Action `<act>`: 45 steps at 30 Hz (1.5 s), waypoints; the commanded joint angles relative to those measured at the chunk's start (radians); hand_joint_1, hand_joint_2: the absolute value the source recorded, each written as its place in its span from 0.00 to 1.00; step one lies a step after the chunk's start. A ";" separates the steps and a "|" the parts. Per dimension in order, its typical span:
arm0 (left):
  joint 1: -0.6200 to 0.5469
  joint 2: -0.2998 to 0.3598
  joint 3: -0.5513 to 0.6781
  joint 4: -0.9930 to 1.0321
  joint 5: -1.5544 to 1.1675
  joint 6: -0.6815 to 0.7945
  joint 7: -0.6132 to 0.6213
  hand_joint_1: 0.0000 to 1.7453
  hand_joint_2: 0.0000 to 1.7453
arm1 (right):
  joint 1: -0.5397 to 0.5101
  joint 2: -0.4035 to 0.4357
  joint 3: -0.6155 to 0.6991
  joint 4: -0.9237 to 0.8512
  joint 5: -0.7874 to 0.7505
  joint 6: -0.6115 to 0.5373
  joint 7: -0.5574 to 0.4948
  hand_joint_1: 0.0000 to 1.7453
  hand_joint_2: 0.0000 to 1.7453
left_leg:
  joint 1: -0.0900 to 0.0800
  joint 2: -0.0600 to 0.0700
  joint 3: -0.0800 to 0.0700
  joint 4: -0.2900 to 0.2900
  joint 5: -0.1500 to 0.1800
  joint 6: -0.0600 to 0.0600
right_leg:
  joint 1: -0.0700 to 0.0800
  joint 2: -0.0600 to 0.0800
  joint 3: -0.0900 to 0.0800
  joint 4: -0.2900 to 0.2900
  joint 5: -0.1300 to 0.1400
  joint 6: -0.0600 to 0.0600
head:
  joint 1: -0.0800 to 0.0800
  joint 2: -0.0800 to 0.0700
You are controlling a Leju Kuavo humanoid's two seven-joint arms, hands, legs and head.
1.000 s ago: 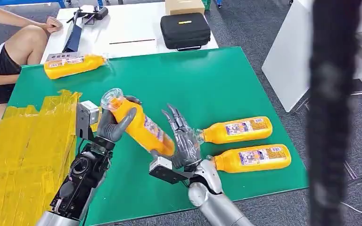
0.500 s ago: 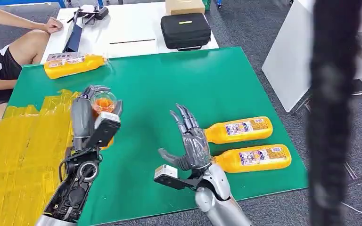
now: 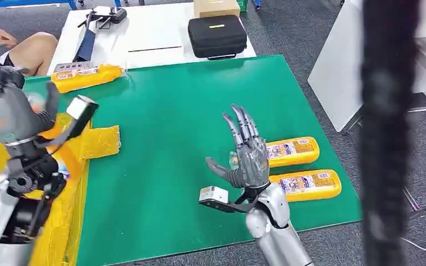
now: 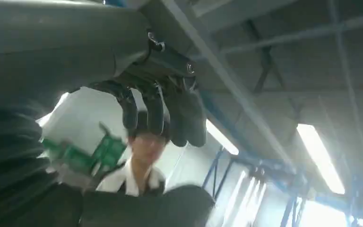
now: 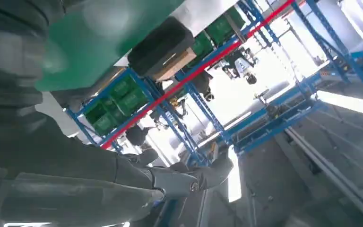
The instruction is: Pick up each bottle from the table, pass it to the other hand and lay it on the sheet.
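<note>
My left hand (image 3: 5, 108) is raised over the yellow sheet (image 3: 101, 142) at the table's left side, blurred. It grips an orange bottle (image 3: 37, 103), mostly hidden behind the fingers and wrist. Its curled fingers (image 4: 155, 108) show in the left wrist view. My right hand (image 3: 247, 156) stands open above the green mat (image 3: 172, 111), fingers spread and pointing up, holding nothing. Just to the right of it lie two orange bottles (image 3: 291, 151) (image 3: 306, 184) on their sides. Another orange bottle (image 3: 86, 77) lies at the mat's far left corner.
A person's knee and hand (image 3: 25, 44) are beside the table's far left corner. Behind the mat, a white table carries a black case (image 3: 217, 36), a cardboard box (image 3: 216, 7) and tools. A dark blurred post (image 3: 388, 133) stands at the right.
My left hand has swung left and up with the bottle, from over the mat to over the yellow sheet. My right hand has shifted slightly right and stayed open.
</note>
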 commanded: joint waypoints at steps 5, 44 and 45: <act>-0.235 -0.052 -0.429 0.890 0.007 -0.001 -0.049 1.00 1.00 | 0.042 -0.057 -0.130 -0.154 0.071 -0.003 0.058 0.00 1.00 | -0.003 -0.003 0.011 -0.003 -0.001 -0.002 | -0.002 -0.003 0.014 -0.003 -0.002 0.000 | 0.000 0.000; 0.099 -0.380 0.347 0.473 1.248 -0.546 -0.852 0.00 1.00 | -0.295 -0.431 -0.088 0.220 0.315 0.516 0.359 0.00 1.00 | -0.004 0.001 0.002 0.002 -0.003 0.000 | -0.003 0.001 0.006 -0.001 0.000 0.002 | 0.000 0.000; 0.101 -0.383 0.353 0.463 1.290 -0.575 -0.841 0.00 1.00 | -0.290 -0.435 -0.092 0.221 0.319 0.507 0.360 0.00 1.00 | -0.004 0.002 0.004 0.003 -0.004 -0.001 | -0.003 0.002 0.008 0.000 -0.001 0.002 | 0.000 0.000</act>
